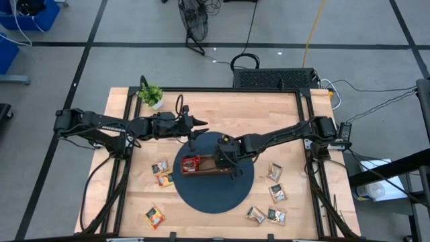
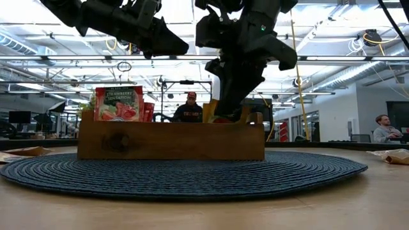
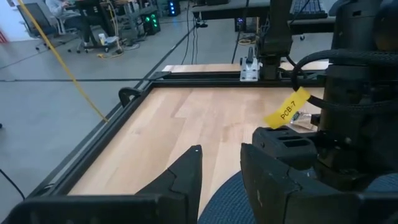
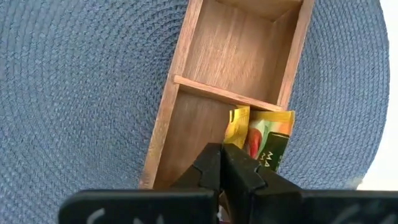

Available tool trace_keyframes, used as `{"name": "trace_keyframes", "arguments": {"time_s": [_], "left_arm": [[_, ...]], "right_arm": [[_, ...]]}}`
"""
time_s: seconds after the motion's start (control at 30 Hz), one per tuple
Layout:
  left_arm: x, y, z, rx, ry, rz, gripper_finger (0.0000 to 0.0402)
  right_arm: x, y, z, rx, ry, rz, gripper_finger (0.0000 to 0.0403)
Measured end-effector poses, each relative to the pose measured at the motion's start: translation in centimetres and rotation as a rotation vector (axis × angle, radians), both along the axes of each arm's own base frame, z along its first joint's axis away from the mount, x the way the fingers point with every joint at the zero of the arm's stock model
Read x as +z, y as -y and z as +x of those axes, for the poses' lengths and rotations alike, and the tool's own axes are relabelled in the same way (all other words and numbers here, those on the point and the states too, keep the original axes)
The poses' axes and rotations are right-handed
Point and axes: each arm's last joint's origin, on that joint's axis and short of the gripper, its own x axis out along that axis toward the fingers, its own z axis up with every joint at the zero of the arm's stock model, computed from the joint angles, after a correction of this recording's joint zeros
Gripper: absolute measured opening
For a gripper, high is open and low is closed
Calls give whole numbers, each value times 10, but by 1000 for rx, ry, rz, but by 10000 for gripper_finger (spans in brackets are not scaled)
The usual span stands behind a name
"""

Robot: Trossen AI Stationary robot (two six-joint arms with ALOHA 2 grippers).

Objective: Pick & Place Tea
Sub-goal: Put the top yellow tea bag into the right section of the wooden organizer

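Note:
A brown wooden tray (image 1: 208,169) lies on a round dark mat (image 1: 215,195). Red tea sachets (image 2: 119,103) stand in the tray's left compartment. My right gripper (image 4: 222,163) is over the tray's right compartment (image 4: 193,124), shut on an orange-and-green tea sachet (image 4: 268,138). The middle compartment shows bare wood. My left gripper (image 3: 221,168) hovers open near the mat's far edge, with nothing between its fingers. More sachets lie loose on the table to the left (image 1: 160,168) and right (image 1: 278,193) of the mat. My right gripper pinches the orange sachet by its yellow edge (image 4: 239,127) between its two fingertips. The fingers slant down from the table's right side. The sachet stands on edge beyond the fingertips, down inside the right compartment. Whether it rests on the tray floor, I cannot tell.
A small potted plant (image 1: 152,95) stands at the table's far left corner. Loose sachets lie near the front edge (image 1: 155,216) and front right (image 1: 266,215). A black frame (image 1: 306,128) rims the table. People sit in the room behind (image 2: 191,108).

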Motion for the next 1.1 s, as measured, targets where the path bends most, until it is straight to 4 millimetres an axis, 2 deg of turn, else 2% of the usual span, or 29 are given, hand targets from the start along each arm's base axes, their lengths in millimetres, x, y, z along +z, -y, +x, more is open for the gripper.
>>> {"name": "trace_keyframes", "arguments": {"time_s": [0.37, 0.57, 0.7, 0.87, 0.97, 1.03, 1.1], "left_arm": [[-1, 0, 0, 1, -11, -4, 115], [-1, 0, 0, 1, -14, -4, 115], [-1, 0, 0, 0, -14, -1, 115], [-1, 0, 0, 0, -14, 1, 115], [-1, 0, 0, -1, -15, 1, 115], [-1, 0, 0, 0, -15, 1, 115], [-1, 0, 0, 0, -15, 1, 115]], "right_arm": [[4, 0, 4, -32, 59, 5, 32], [7, 4, 8, -109, 124, -148, 67], [16, 7, 7, -158, 178, -228, 91], [32, 3, -1, -135, 193, -141, 106], [35, -4, -6, -44, 151, 21, 83], [26, -8, -6, -5, 107, 53, 35], [15, -8, -6, 18, 85, 38, 11]]}}
